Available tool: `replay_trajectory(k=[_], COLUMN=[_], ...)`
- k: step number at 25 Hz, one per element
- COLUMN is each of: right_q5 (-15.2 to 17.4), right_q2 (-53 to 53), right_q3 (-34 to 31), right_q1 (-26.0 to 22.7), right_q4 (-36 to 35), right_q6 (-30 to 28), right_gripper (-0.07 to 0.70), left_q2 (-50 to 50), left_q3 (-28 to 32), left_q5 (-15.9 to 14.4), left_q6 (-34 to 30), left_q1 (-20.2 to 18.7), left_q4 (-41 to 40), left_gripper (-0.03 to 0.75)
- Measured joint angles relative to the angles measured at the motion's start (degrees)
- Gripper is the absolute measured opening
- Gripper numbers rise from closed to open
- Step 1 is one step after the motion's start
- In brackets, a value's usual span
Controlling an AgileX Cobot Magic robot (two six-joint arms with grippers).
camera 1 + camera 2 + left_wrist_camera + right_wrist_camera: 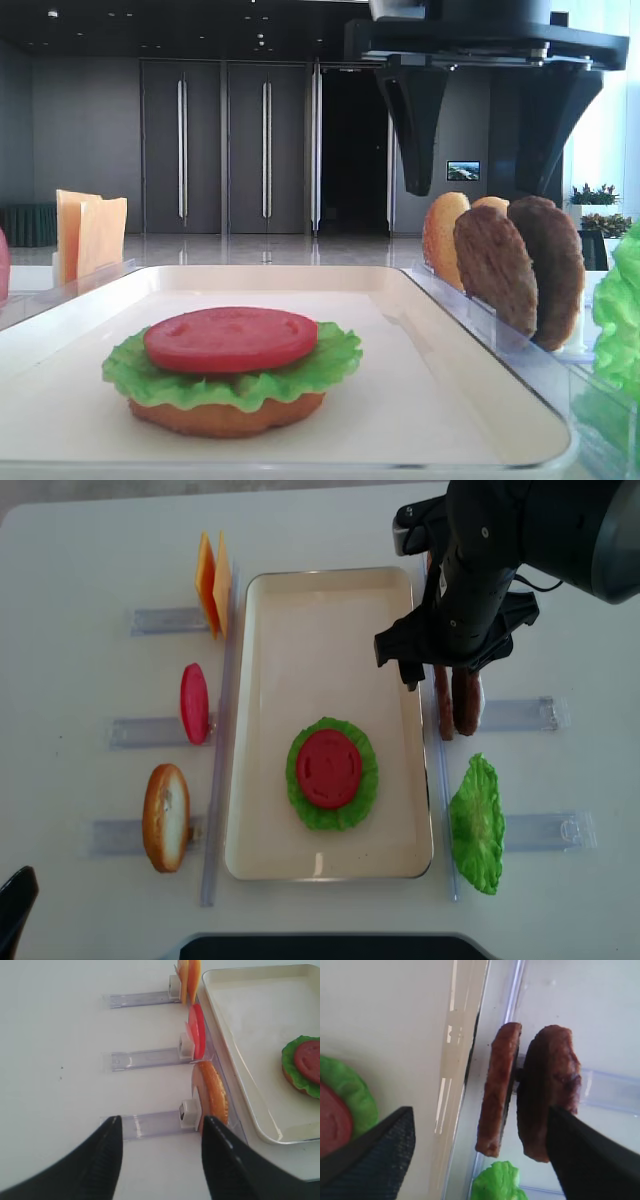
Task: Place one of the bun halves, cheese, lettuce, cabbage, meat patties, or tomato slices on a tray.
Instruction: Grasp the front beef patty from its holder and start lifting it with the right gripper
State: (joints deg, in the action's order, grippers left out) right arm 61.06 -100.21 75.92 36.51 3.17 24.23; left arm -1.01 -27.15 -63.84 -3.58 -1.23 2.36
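Observation:
On the cream tray (300, 630) lies a bun half (225, 415) topped with a lettuce leaf (350, 805) and a tomato slice (327, 768). Two brown meat patties (497, 1090) (547, 1090) stand on edge in a clear rack right of the tray. My right gripper (480, 1110) hangs open above them, one finger over the tray rim, the other beyond the outer patty, touching neither. My left gripper (162, 1122) is open and empty over the table, close to a standing bun half (212, 1095). Left of the tray also stand a tomato slice (196, 1030) and cheese slices (189, 980).
A loose lettuce leaf (477, 825) stands in its rack at the near right, below the patties. More bun halves (443, 235) stand behind the patties. Clear slotted racks (150, 1125) stick out from both long sides of the tray.

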Motion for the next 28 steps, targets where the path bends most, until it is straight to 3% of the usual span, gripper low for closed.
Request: replay_trajectory(k=[28], right_q5=[0.51], right_q2=[-2.18], right_q3=[0.70], right_q1=[0.63], right_q4=[0.26], right_q6=[-1.37], right_gripper=[0.514], left_q2=[0.00], left_q3=[0.00], left_q5=[0.00], left_q6=[0.00], left_q1=[0.00], left_q4=[0.00], left_gripper=[0.391])
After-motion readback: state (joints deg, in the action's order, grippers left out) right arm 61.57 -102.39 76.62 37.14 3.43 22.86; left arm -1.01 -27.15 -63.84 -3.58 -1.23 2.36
